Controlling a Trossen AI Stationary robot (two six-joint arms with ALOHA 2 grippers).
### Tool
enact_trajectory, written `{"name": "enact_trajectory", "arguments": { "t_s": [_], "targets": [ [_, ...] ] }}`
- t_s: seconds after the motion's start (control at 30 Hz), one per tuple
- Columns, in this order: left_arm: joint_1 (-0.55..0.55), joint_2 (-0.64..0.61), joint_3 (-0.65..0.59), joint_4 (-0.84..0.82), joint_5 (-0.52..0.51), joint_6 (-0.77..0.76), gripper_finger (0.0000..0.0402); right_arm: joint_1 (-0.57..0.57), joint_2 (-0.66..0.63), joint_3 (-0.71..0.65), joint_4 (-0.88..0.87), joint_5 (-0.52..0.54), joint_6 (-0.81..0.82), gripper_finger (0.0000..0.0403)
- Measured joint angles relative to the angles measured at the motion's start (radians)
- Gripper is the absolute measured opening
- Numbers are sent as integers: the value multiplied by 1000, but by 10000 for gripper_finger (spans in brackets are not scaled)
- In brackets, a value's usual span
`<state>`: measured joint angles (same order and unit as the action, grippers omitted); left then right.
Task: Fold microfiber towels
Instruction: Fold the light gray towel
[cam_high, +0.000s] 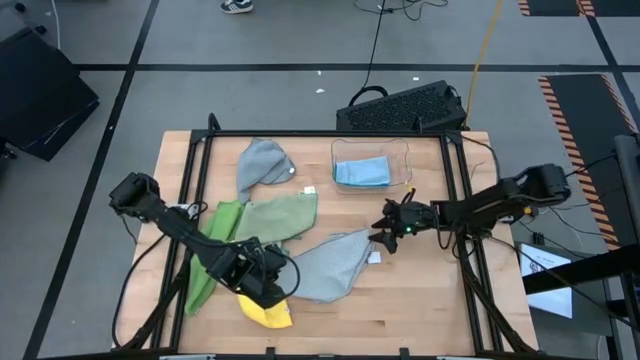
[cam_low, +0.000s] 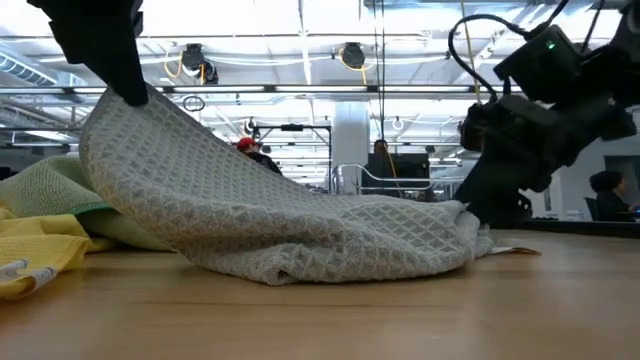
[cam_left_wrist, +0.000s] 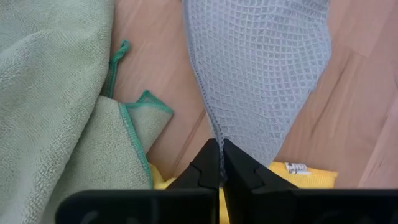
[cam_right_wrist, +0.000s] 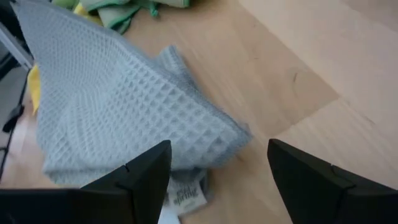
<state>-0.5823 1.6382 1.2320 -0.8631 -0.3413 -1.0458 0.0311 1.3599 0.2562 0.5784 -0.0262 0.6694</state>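
Observation:
A grey waffle-weave towel lies mid-table. Its near-left corner is raised and its right end rests on the wood. My left gripper is shut on that raised corner. My right gripper stands open at the towel's right corner, one finger on either side of it; I cannot tell whether it touches. The towel's white label lies by that corner. A yellow towel, a bright green one and a sage green one lie at the left. A second grey towel lies at the back. My left gripper pinches the grey waffle towel's near-left corner between its two shut fingers, coming steeply from above. The corner is lifted clear of the table. The cloth slopes down from it and is drawn fairly straight to its other end on the wood.
A clear plastic bin at the back holds a light blue towel. A black box-like case lies beyond the far edge. Bare wood shows at the near right.

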Motion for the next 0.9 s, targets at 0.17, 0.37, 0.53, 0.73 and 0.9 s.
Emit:
{"name": "enact_trajectory", "arguments": {
  "t_s": [0.17,0.37,0.53,0.73,0.9],
  "targets": [
    [13,0,0,0,1,13,9,0,158,0,199,-1,49,242],
    [26,0,0,0,4,31,8,1,224,3,280,-49,46,215],
    [26,0,0,0,4,30,8,5,213,1,272,-51,44,166],
    [26,0,0,0,4,30,11,2,213,1,281,-53,63,95],
    [26,0,0,0,4,30,5,4,201,-2,302,-63,88,91]
  ]
}}
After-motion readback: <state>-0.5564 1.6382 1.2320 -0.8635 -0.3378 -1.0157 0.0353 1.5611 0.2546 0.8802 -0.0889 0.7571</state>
